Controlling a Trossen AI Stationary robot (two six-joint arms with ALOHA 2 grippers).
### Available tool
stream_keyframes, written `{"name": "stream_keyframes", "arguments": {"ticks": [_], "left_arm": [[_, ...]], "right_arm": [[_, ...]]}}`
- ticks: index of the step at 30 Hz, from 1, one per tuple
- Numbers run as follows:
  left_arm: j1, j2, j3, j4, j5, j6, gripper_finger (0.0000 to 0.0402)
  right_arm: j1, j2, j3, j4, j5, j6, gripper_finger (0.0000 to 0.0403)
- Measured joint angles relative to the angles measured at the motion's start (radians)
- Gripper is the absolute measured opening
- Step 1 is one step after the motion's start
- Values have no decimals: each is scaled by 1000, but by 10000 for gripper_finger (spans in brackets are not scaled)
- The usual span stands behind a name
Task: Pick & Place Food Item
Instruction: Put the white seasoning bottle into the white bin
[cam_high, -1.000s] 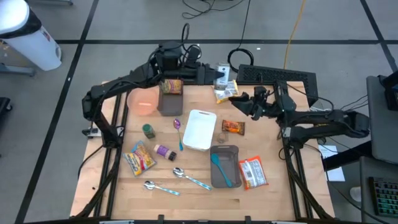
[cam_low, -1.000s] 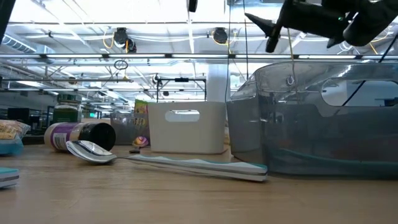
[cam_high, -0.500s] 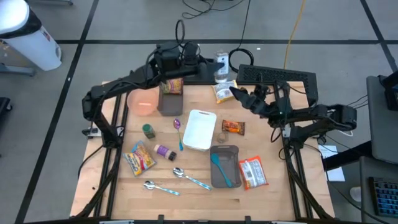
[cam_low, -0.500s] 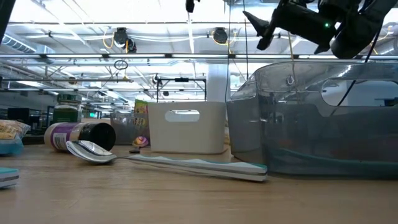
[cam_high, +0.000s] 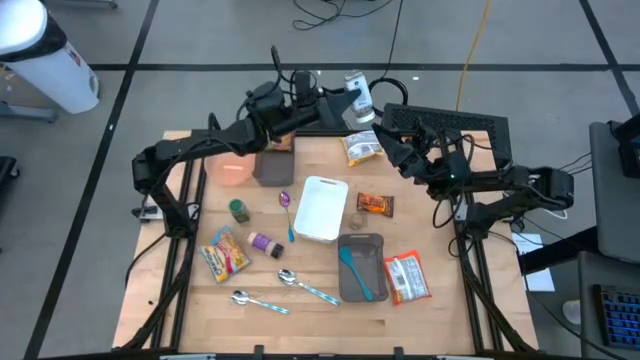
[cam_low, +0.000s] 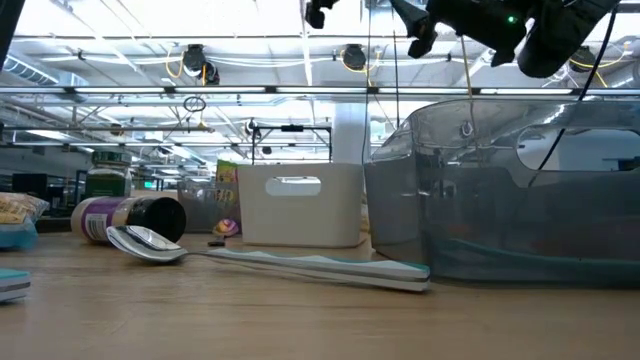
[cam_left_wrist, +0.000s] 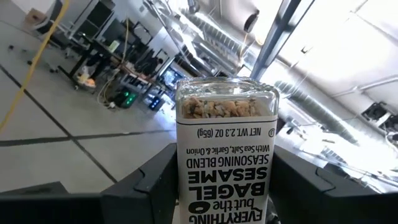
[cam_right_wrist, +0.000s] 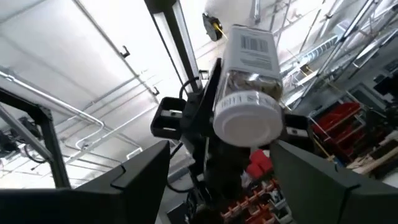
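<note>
My left gripper (cam_high: 345, 103) is shut on a clear seasoning jar (cam_high: 357, 96) with a white cap, held in the air past the table's far edge. In the left wrist view the jar (cam_left_wrist: 227, 143) stands between my fingers with its label upside down. My right gripper (cam_high: 392, 150) is open and empty. It hovers over the far right of the table, just short of the jar and pointing at it. In the right wrist view the jar's white cap (cam_right_wrist: 249, 126) faces me between my open fingers. My left gripper pinches the jar's labelled sides (cam_left_wrist: 186, 186) between its two fingers, one on each side. The jar is lifted clear of the table and tilted, its white cap (cam_right_wrist: 249, 126) turned toward my right gripper.
On the table are a white bin (cam_high: 320, 208), a grey bin (cam_high: 360, 265) with a teal spatula, a pink bowl (cam_high: 230, 165), a grey container (cam_high: 273, 165), snack bags (cam_high: 362, 147) (cam_high: 406, 277) (cam_high: 226, 252), a packet (cam_high: 376, 204), small jars and spoons (cam_high: 300, 283). A black keyboard (cam_high: 450, 122) lies at the far right.
My left gripper has carried the jar up and toward the far edge and has tipped it. My right gripper has risen and gone toward the far edge and the jar, staying open.
</note>
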Motion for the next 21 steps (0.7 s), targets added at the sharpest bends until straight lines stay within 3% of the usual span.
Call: {"name": "stream_keyframes", "arguments": {"ticks": [21], "left_arm": [[-68, 15, -14, -13, -92, 119, 205]], "right_arm": [[1, 68, 75, -57, 29, 27, 274]]}}
